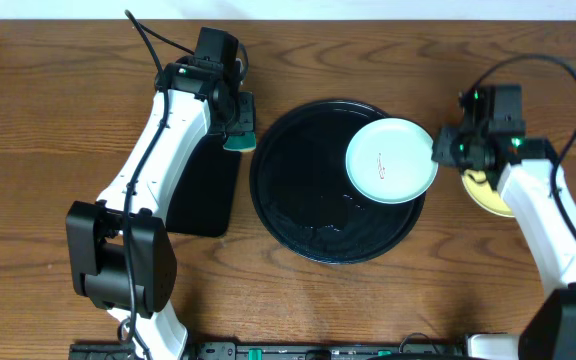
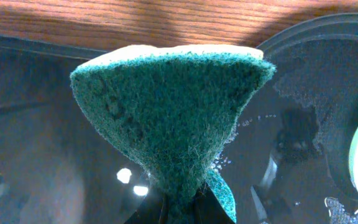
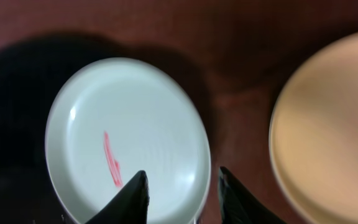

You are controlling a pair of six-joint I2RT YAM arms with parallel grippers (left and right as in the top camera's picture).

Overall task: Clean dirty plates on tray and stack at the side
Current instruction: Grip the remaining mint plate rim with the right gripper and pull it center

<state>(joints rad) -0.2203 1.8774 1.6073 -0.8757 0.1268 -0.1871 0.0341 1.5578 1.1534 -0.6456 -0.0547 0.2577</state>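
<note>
Fingers of the left gripper (image 1: 236, 128) clamp a green sponge (image 2: 173, 106) just off the round tray's (image 1: 298, 215) left rim, toward the table's (image 1: 48, 80) far edge. Right gripper (image 3: 182, 196) fingers spread, above the rim of the mint plate (image 3: 126, 124), red smudge (image 3: 110, 162) showing; it sits at the tray's right rim. Yellow plate (image 3: 328, 137) lies nearer the table's right edge.

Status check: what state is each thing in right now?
mint plate: dirty, red smudge, overhanging round tray's right rim.
yellow plate: on table, off round tray.
round tray: wet, droplets showing.
sponge: pinched, folded.
left gripper: shut on sponge.
right gripper: open, above mint plate's rim.
</note>
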